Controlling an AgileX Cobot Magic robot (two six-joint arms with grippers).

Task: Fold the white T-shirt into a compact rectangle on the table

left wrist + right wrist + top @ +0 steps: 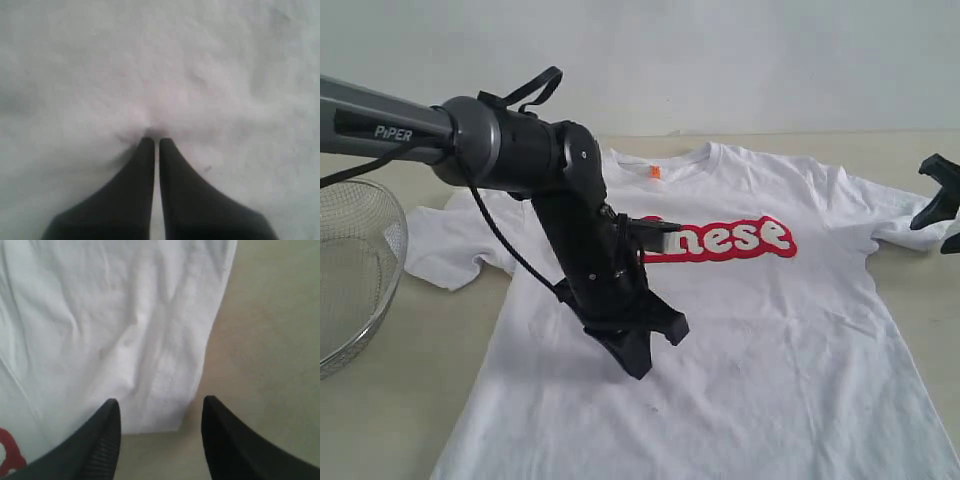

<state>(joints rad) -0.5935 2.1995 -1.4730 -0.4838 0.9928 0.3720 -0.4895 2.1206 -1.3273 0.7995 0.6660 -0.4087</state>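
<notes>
The white T-shirt [750, 330] lies spread front up on the table [380, 400], its red print [735, 240] partly hidden behind my left arm. My left gripper [638, 366] is shut, and its tips rest on the shirt's middle below the print. In the left wrist view the closed left gripper [152, 141] touches plain white fabric [200, 75], which puckers slightly at the tips. My right gripper [938, 230] stands open at the shirt's right sleeve [895, 215]. In the right wrist view the sleeve's end [160, 390] lies between the spread jaws of the right gripper [160, 401], untouched by either.
A round wire-mesh basket [350, 270] stands at the table's left edge, close to the left sleeve [445, 245]. An orange neck tag [655, 172] shows at the collar. Bare beige tabletop [270, 340] runs beside the right sleeve.
</notes>
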